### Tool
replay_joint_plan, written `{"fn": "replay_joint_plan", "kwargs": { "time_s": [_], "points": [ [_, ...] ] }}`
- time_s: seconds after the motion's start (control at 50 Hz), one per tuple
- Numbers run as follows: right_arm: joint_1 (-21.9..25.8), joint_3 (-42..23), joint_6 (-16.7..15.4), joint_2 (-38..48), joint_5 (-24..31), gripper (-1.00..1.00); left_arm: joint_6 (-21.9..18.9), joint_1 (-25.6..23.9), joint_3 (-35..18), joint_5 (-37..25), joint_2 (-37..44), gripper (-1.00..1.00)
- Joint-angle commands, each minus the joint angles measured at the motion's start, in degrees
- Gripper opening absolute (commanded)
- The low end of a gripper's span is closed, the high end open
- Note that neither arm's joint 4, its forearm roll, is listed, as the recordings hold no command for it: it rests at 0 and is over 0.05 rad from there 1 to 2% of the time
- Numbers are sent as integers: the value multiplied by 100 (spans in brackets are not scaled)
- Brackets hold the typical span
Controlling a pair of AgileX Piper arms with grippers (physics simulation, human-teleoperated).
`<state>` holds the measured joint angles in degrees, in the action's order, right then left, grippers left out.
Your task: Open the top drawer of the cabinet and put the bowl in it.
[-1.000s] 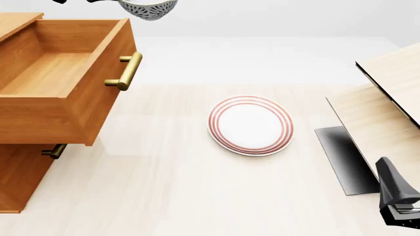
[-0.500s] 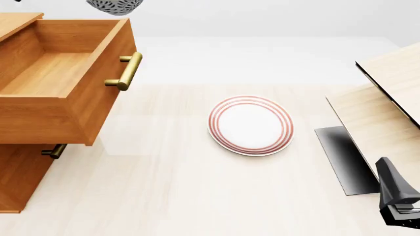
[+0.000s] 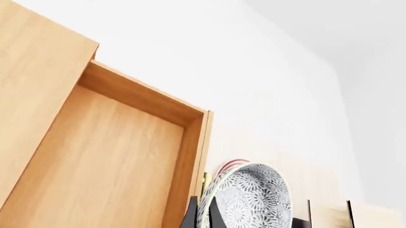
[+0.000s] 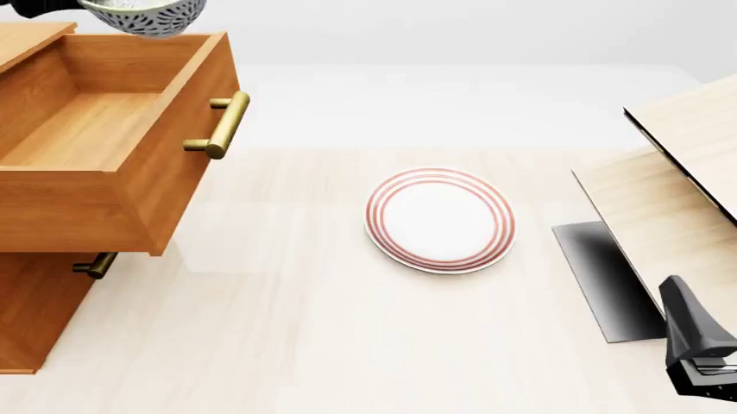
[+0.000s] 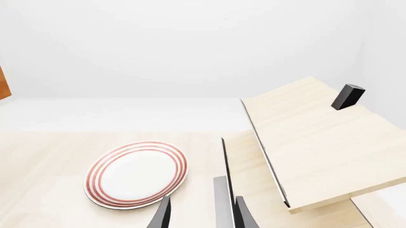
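Left tool (image 3: 201,213) clamped on tilted bowl (image 3: 248,197) rim, above open top drawer (image 4: 98,129).

The right gripper (image 4: 699,379), at about four o'clock in the front view, is a matte black tapered block, narrow at its upper end and widening downward into a stepped body with lighter grey edges and small angular recesses. In the right wrist view the same gripper (image 5: 201,214) ends in two slim dark fingers with paler grey inner faces. The left gripper (image 3: 201,214) shows as two thin black pointed fingertips (image 3: 191,216).
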<state>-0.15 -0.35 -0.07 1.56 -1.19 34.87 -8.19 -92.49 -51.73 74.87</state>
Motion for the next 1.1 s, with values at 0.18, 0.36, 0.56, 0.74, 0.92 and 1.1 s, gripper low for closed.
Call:
{"fn": "replay_joint_plan", "kwargs": {
  "time_s": [0.18,0.36,0.56,0.74,0.92,1.1],
  "points": [
    [0,7,0,-47,41,100,255,466,827,390,-595,-100],
    [-1,7,3,-49,41,100,348,578,1178,580,-714,-100],
    [0,7,3,-51,42,100,421,748,1445,772,-731,-100],
    [-1,7,4,-48,41,100,365,973,1585,911,-669,-100],
    [0,7,4,-48,41,100,526,998,1842,1221,-618,-100],
    [0,7,-1,-49,41,100,573,1128,1946,1341,-578,-100]
  ]
}}
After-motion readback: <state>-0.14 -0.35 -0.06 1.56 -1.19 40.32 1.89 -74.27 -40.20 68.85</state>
